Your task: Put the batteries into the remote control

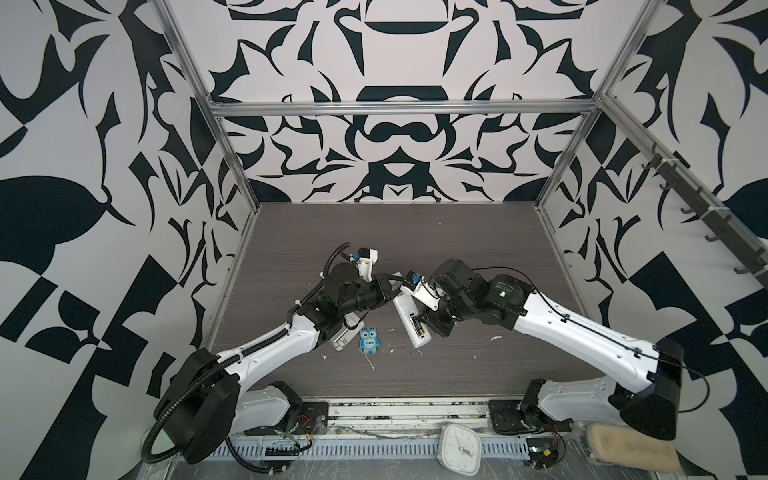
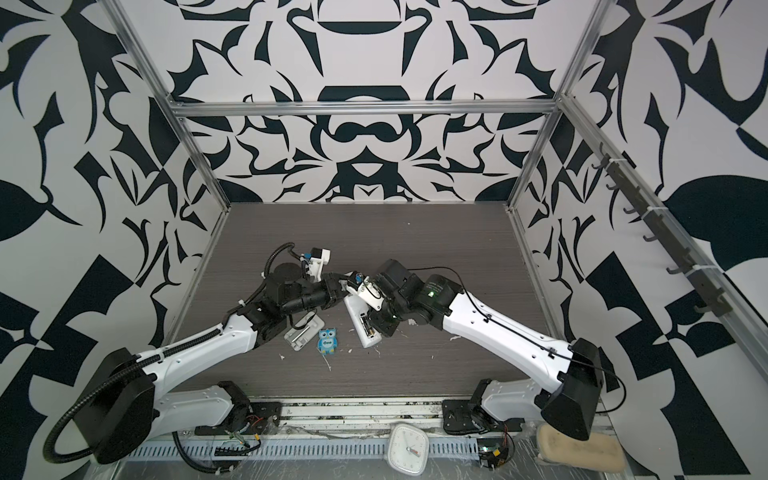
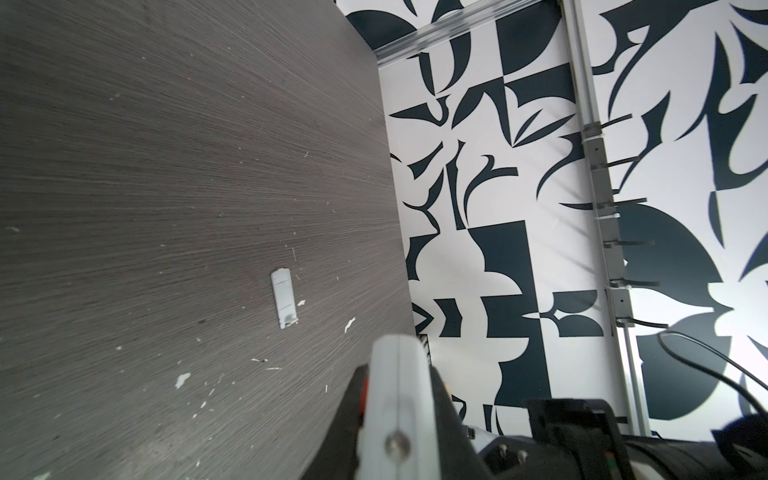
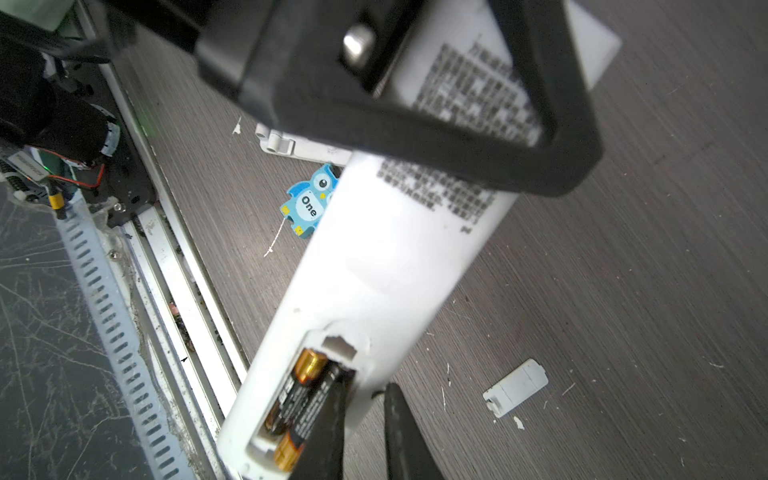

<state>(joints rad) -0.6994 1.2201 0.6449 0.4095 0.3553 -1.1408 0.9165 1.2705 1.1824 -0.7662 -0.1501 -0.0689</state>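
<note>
Right tool [image 4: 370, 380]: jaws narrowly parted, pinching nothing that can be seen. One fingertip [image 4: 328, 415] lies over the open compartment, on or just above the outer cell. Its mate stands outside the casing wall, so the pair straddles that wall.

Batteries [image 4: 297, 392]: both are inside the compartment, side by side, copper ends opposed. The inner cell lies low in its slot. The outer cell is partly hidden by the fingertip, and whether it is fully seated cannot be told.

Remote control [image 1: 409, 322]: it is held back-up in the air above the middle of the desk [image 1: 457, 249], compartment end toward the front edge. Left tool [image 1: 392, 287] is clamped on the far end, with one finger across the printed label.

Surroundings: the loose battery cover [image 4: 515, 386] lies flat on the desk, apart from the remote. The owl figure [image 1: 369, 340] and a grey-white tray [image 2: 303, 328] lie on the opposite side, toward the left edge.

Assessment: the step in hand is judged to be seating the outer cell.
- Press straight down on the middle of the cell, lightly, so it settles level with its neighbour.
- The far-end clamp should hold firm so the casing does not rock.
- The outside finger must not catch the wall.
- Withdraw vertically, so the fingertip does not drag the cell back out.
- Confirm both cells sit below the rim before leaving.
</note>
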